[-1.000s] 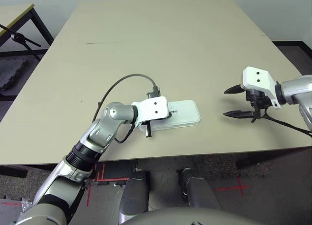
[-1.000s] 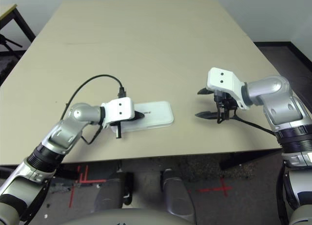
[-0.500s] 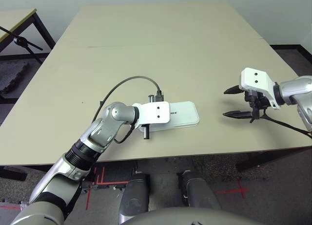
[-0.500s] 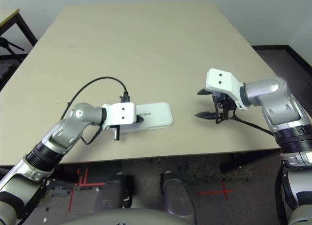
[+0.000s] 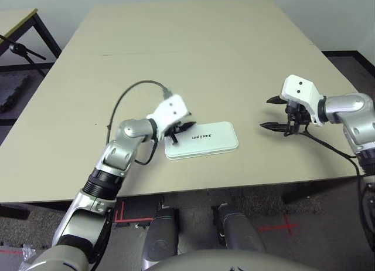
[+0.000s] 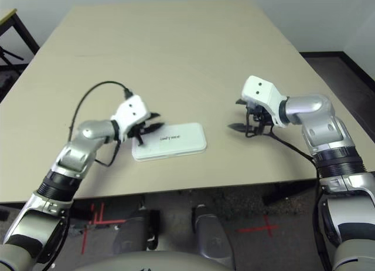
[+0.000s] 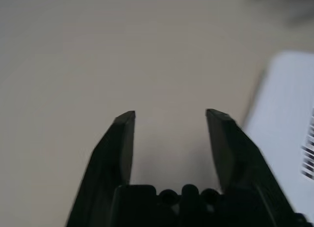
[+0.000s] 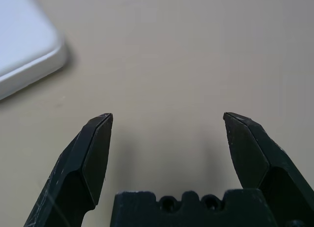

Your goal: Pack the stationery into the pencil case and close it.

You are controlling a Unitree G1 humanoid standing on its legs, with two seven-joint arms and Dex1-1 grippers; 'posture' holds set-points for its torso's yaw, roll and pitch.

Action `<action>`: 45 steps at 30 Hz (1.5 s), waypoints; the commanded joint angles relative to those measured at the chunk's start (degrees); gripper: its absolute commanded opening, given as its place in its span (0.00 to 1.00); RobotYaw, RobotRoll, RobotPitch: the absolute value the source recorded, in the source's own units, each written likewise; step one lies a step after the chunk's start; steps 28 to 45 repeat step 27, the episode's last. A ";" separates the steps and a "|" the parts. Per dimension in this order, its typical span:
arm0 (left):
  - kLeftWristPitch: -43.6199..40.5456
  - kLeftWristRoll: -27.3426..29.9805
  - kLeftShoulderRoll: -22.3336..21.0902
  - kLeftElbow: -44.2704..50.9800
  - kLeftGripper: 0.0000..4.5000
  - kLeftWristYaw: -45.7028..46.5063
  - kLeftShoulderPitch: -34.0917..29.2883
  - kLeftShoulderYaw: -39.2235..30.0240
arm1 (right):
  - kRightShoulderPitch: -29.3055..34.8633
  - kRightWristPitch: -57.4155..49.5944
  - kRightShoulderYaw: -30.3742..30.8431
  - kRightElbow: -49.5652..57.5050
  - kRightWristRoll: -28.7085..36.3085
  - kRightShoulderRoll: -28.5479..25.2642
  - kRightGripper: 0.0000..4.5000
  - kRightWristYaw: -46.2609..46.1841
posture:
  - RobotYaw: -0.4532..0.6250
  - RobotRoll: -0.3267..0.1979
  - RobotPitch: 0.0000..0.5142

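Note:
The white pencil case point(image 5: 202, 139) lies flat and shut on the beige table, dark lettering on its lid. The stationery is hidden. My left gripper point(image 5: 183, 130) hovers at the case's left end, open, with nothing between its fingers point(image 7: 121, 138). In the left wrist view the case point(image 7: 287, 124) sits just beside one finger. My right gripper point(image 5: 265, 112) stands open and empty a short way to the right of the case, clear of it. A corner of the case point(image 8: 22, 45) lies beyond its fingers in the right wrist view.
A black cable point(image 5: 126, 98) loops from my left wrist over the table. The table's front edge point(image 5: 234, 186) runs close below the case. A second table point(image 5: 17, 21) and a black stand are at the far left.
My left gripper has lifted off the case lid, drawn back to its left end and opened. The right gripper has edged slightly closer to the case and stays open.

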State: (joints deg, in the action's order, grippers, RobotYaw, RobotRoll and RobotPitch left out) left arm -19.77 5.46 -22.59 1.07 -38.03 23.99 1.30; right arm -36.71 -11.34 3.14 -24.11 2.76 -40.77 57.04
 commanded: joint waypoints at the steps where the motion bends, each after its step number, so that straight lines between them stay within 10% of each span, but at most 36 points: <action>1: 1.59 2.90 1.33 -1.07 0.96 9.01 -0.15 -9.78 | -1.82 2.43 -5.30 -6.29 1.34 2.01 1.00 -8.27 | 0.45 0.62 0.27; 8: 9.95 4.97 0.86 -13.87 0.99 26.91 1.53 -27.74 | -6.50 7.56 -13.93 -21.10 1.82 5.14 1.00 -27.66 | 0.48 0.62 0.28; 16: 20.76 5.43 -0.90 -25.22 0.99 34.42 1.05 -33.00 | -8.66 15.86 -17.27 -35.65 1.35 5.77 1.00 -42.10 | 0.49 0.62 0.29; 45: 21.49 6.72 -1.98 -25.18 0.99 36.17 0.34 -32.59 | -9.68 17.09 -16.25 -39.15 1.02 6.65 1.00 -42.56 | 0.50 0.62 0.36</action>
